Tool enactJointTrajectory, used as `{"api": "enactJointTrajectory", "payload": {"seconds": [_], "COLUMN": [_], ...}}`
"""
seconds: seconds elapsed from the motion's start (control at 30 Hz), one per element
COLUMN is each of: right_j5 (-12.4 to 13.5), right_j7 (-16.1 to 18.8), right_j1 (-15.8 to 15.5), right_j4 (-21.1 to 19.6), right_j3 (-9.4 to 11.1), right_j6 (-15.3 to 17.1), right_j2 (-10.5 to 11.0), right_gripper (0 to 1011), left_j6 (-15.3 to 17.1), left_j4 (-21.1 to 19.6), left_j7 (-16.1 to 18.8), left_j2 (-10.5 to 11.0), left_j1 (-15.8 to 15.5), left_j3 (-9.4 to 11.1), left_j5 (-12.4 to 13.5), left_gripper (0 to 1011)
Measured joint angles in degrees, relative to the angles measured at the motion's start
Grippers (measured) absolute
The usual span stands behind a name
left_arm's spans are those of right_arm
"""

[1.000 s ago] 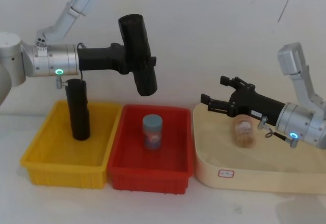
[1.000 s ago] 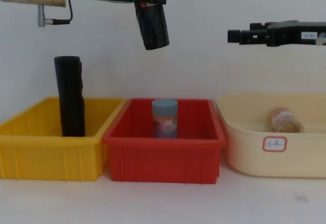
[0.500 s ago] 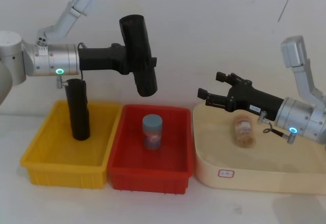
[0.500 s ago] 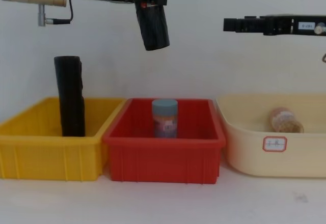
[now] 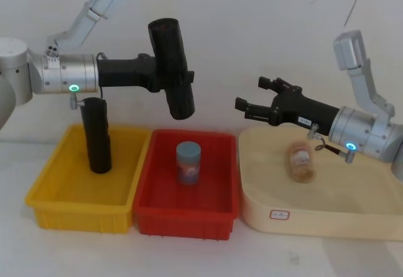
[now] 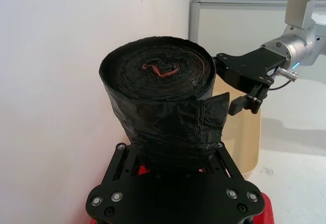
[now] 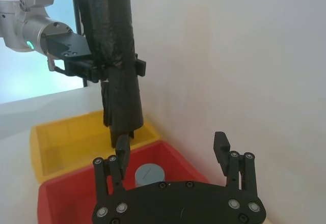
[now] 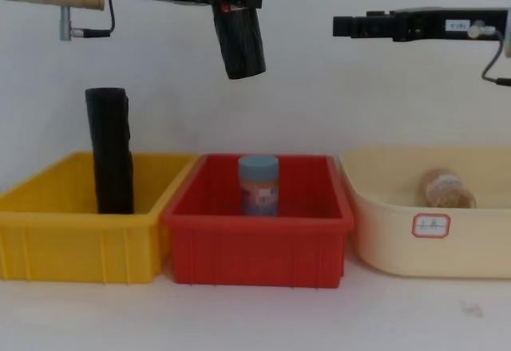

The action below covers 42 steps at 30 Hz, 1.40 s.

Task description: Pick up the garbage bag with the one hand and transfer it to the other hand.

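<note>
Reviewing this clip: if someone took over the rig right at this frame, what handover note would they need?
Left claw: shut on the garbage bag roll, held high above the red bin.
Right claw: open, at the roll's level, pointing at it, not touching.
Done: pickup.
Left: close the right claw on the roll, then release the left.
Second black roll stands in the yellow bin.
</note>
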Motion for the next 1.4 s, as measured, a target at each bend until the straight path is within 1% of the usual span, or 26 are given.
{"api": "enactJointTrajectory", "payload": {"seconds": [0.17,0.37,0.63,0.93,1.4], "right_j5": [-0.32,-0.22,0.39,0.42,0.02], "right_j7": [0.21,1.43,2.53,2.51,2.23], "right_j1": [1.71,3.62,5.26,7.26,10.35], "right_j4": [1.53,2.84,3.00,3.84,6.76], "right_j3": [-0.65,-1.20,-1.83,-2.90,-4.33], "right_j6": [-0.57,-0.74,0.60,1.97,2.42], "right_j2": [-0.71,-1.28,-1.49,-2.24,-4.04], "right_gripper": [1000,1000,1000,1000,1000], "left_j6": [-0.04,-0.04,-0.04,-0.04,-0.03], "left_j4": [0.07,0.12,0.17,0.22,0.22], "left_j7": [-0.03,-0.04,-0.04,-0.03,-0.03], "left_j2": [-0.02,-0.04,-0.09,-0.09,-0.09], "left_j1": [-0.03,-0.06,-0.11,-0.12,-0.12], "left_j3": [0.03,0.06,0.07,0.07,0.07], "left_j5": [0.00,0.00,0.00,0.00,0.00], "left_gripper": [446,446,446,446,446]}}
